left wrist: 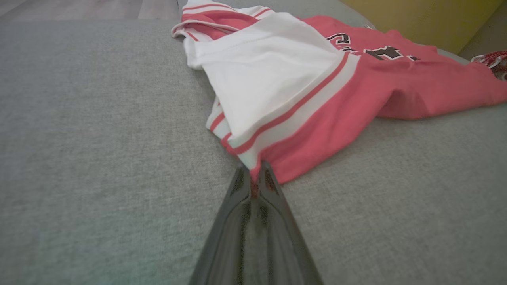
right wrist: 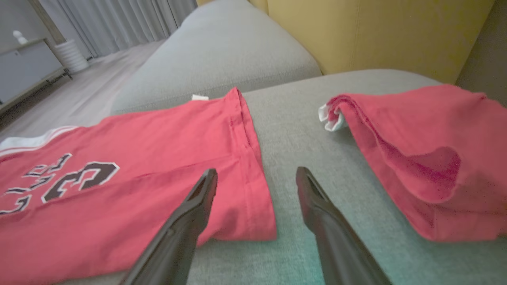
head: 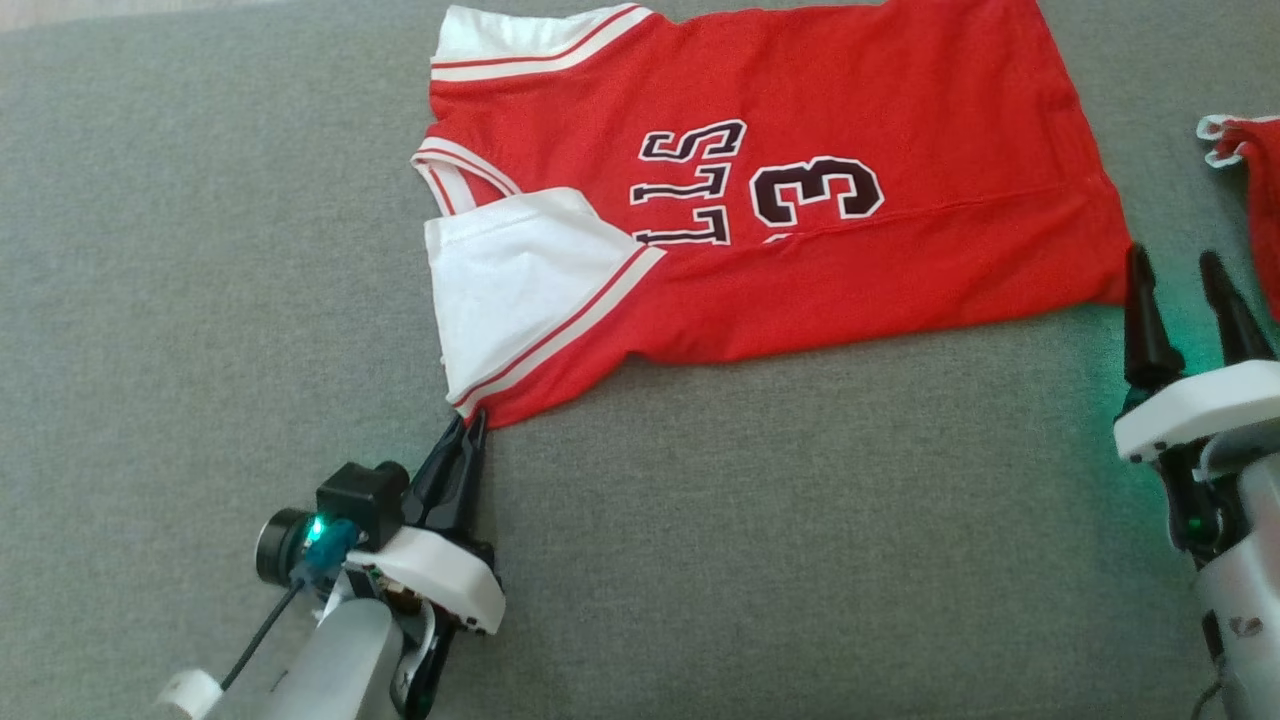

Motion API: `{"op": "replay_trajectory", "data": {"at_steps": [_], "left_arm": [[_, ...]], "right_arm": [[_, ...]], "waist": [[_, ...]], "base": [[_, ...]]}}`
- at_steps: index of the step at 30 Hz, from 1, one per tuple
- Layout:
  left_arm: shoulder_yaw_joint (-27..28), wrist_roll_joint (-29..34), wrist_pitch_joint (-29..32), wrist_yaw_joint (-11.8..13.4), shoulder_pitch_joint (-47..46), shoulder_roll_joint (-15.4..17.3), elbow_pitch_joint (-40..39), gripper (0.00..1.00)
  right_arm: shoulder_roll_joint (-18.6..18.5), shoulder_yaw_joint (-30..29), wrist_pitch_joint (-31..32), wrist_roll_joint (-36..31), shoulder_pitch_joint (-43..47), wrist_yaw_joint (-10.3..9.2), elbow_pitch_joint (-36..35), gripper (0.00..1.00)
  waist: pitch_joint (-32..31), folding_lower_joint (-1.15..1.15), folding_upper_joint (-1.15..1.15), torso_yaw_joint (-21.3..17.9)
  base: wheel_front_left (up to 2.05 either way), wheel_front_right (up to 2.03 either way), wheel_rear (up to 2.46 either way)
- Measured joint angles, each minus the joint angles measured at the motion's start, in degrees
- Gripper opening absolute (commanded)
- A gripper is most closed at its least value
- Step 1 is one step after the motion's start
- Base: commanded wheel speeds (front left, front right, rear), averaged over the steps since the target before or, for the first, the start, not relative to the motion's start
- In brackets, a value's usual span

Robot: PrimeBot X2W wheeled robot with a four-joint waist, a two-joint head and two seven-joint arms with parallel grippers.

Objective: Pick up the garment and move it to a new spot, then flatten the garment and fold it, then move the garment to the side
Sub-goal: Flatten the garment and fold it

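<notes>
A red jersey (head: 850, 130) with white sleeves, dark letters and a "3" lies spread on the grey cushion (head: 200, 300). My left gripper (head: 470, 422) is shut on the jersey's near left corner, where a white sleeve (head: 510, 280) is folded over the red body. In the left wrist view that gripper (left wrist: 255, 174) pinches the red and white edge of the jersey (left wrist: 317, 118). My right gripper (head: 1175, 262) stands open just off the jersey's right hem corner, with nothing between its fingers. The right wrist view has the open gripper (right wrist: 256, 174) over the hem (right wrist: 245, 158).
A second red garment (head: 1255, 190) lies at the right edge of the cushion, also large in the right wrist view (right wrist: 427, 158). A yellow backrest (right wrist: 376, 31) rises behind the seat. Bare grey cushion stretches to the left and front.
</notes>
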Motion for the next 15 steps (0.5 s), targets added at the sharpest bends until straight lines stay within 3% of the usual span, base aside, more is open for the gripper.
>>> {"op": "replay_trajectory", "data": {"at_steps": [13, 15], "left_arm": [[-0.3, 0.3, 0.8, 0.4, 0.1, 2.8, -4.5, 0.0], [-0.4, 0.3, 1.2, 0.6, 0.1, 3.1, -5.4, 0.0]], "right_arm": [[0.0, -2.3, 8.3, -3.6, -0.2, 0.0, 6.7, 1.0], [0.0, -2.2, 9.0, -3.6, -0.3, 0.0, 6.7, 0.93]], "waist": [[-0.1, 0.01, 0.0, 2.1], [-0.1, 0.0, 0.0, 2.2]], "base": [[0.0, 0.0, 0.0], [0.0, 0.0, 0.0]]}}
